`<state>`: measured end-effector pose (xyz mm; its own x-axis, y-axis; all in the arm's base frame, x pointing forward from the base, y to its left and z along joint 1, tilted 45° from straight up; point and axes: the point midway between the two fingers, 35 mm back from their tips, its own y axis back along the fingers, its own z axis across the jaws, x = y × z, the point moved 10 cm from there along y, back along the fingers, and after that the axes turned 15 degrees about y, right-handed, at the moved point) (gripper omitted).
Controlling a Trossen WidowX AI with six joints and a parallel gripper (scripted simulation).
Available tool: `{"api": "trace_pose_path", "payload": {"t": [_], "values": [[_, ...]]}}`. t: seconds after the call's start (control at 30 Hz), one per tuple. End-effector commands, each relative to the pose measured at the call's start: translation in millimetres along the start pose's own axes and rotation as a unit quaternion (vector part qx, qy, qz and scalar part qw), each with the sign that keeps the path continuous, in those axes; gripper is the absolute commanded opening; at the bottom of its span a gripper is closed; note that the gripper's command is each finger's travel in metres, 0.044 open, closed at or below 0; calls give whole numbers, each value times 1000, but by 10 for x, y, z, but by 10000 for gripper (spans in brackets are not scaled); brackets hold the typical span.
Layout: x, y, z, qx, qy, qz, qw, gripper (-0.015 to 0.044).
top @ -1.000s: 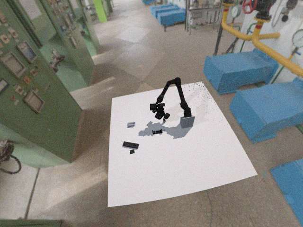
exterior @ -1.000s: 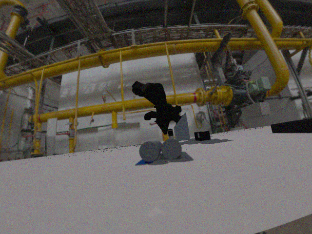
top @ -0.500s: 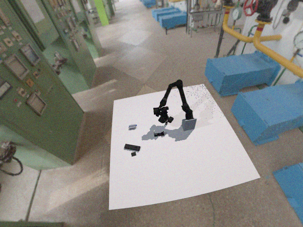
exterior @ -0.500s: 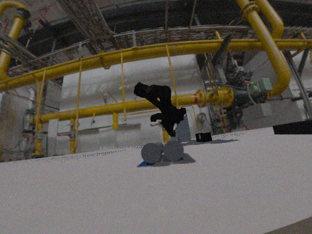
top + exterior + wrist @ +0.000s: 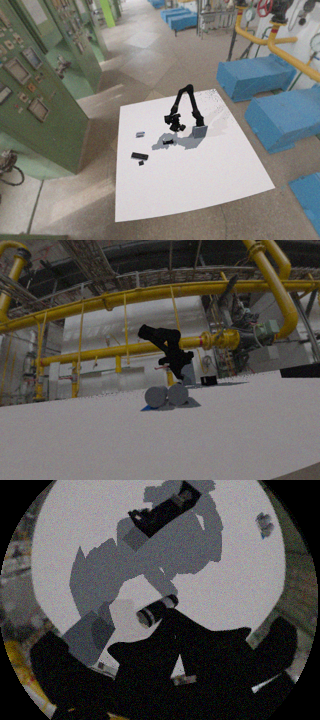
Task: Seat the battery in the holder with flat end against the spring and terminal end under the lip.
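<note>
The battery (image 5: 157, 611), dark with silver bands, is just beside my fingertips in the wrist view, its length slanting up to the right. Its left end face shows. Whether it lies flat or is tipped, and whether the fingers touch it, I cannot tell. The arm hides most of it in the top and exterior views. My gripper (image 5: 177, 130) (image 5: 180, 378) (image 5: 170, 611) is shut with nothing between the fingers, low over the white surface. The black holder (image 5: 168, 142) (image 5: 208, 380) (image 5: 167, 512) sits apart from the battery, in the arm's shadow. Its bed shows no battery.
Two grey cylinders (image 5: 140, 134) (image 5: 156, 396) (image 5: 264, 525) lie side by side, with a blue patch by them. A long black block (image 5: 139, 156) (image 5: 301, 370) and a small black block (image 5: 141, 163) are farther off. A grey panel (image 5: 199, 132) stands at the arm's base.
</note>
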<state>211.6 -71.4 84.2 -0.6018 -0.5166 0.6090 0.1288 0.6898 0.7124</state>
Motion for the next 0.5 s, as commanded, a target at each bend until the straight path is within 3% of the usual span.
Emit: {"api": "trace_pose_path", "payload": {"t": [0.0,0.23,0.47], "values": [[-2,9,59,4,-4,0,1000,0],[-23,41,91,0,0,0,1000,0],[-47,543,100,1,-2,-4,1000,0]]}}
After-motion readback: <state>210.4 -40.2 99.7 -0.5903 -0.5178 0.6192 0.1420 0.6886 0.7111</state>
